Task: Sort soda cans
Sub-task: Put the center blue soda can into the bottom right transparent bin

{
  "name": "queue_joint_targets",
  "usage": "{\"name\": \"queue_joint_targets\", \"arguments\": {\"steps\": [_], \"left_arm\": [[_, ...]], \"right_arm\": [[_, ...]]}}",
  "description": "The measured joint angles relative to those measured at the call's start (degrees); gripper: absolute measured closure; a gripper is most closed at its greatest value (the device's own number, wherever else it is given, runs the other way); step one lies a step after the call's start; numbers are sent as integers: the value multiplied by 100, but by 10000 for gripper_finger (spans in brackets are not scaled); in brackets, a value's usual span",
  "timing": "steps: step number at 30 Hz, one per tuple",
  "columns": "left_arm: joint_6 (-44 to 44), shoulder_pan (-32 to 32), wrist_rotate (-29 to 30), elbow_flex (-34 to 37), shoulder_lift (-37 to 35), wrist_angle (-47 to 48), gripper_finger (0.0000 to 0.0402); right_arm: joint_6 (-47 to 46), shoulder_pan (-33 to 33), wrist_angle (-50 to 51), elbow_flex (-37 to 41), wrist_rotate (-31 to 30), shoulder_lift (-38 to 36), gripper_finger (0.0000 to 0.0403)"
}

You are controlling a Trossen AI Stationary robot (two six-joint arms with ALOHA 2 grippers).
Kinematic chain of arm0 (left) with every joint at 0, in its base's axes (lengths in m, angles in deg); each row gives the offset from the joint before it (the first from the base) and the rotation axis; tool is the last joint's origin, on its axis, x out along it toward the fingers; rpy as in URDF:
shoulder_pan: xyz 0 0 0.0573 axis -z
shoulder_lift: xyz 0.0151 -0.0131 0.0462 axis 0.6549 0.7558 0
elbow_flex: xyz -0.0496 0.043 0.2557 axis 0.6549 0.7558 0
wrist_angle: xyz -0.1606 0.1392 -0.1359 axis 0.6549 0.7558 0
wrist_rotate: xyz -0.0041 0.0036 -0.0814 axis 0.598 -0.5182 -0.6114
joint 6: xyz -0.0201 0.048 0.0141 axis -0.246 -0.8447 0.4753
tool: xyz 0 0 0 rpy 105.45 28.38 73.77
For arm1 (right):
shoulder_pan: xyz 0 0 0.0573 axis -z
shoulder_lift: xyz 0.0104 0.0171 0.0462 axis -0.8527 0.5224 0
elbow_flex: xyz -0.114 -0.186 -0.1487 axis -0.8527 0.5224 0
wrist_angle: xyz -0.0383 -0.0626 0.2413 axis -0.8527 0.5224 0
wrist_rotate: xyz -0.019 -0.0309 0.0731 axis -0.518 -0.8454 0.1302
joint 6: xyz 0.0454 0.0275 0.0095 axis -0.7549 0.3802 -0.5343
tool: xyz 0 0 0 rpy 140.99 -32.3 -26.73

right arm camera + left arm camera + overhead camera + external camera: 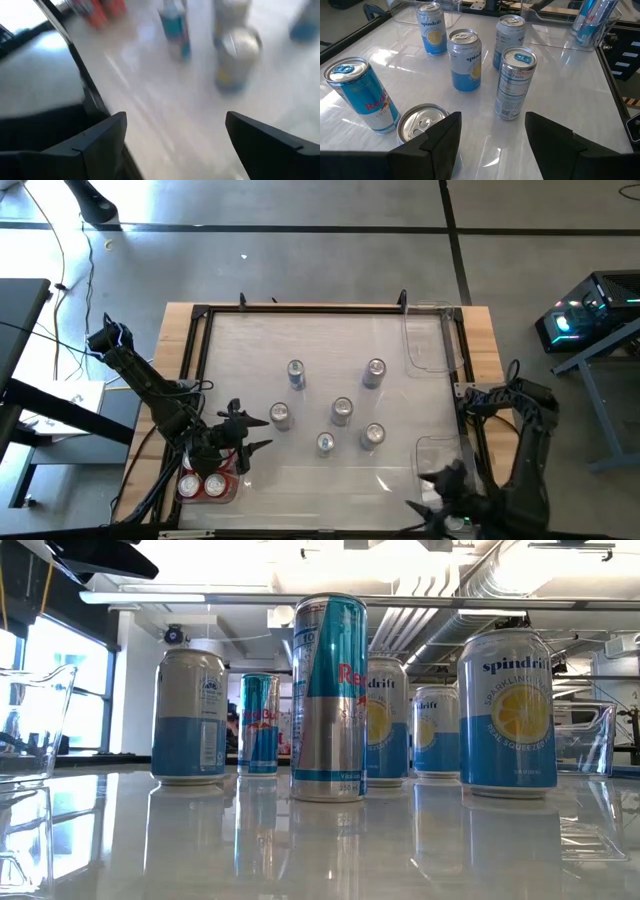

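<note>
Six soda cans stand upright on their bases on the white table: silver-blue ones (295,372), (325,443) and pale ones (375,372), (280,415), (342,411), (373,436). Red cans (202,485) sit in a clear bin at the near left corner. My left gripper (262,434) is open, just left of the nearest can (422,122), with a slim can (515,82) beyond its fingers. My right gripper (428,492) is open at the near right, holding nothing (175,145). The low view shows the cans (330,698) and no gripper.
Clear plastic bins lie along the table's right side (430,340), (440,455); in the left wrist view one of them (615,25) holds a silver-blue can (592,17). A black frame (320,308) rims the table. Bare table lies along the far edge and in front of the cans.
</note>
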Motion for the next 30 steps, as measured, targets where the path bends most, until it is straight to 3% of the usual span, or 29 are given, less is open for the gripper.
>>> {"name": "queue_joint_targets", "arguments": {"steps": [3,8,12,16,20,25,30], "left_arm": [[-1,0,0,0,-2,-3,188],[-1,0,0,0,0,-14,188],[-1,0,4,0,0,-12,188],[-1,0,2,0,1,-12,188],[-3,1,-37,0,-1,-12,188],[-2,0,-50,0,-1,-12,188],[39,0,-50,0,1,-12,188]], "right_arm": [[960,367,-463,2,-502,5,66],[3530,1269,-1967,2,-511,220,66],[5889,2094,-3298,2,-59,490,66],[7470,2902,-3769,2,867,622,66],[8290,3625,-3772,4,1492,623,66],[8580,4231,-3937,4,2722,675,66],[8632,4406,-3847,7,3005,866,66]]}}
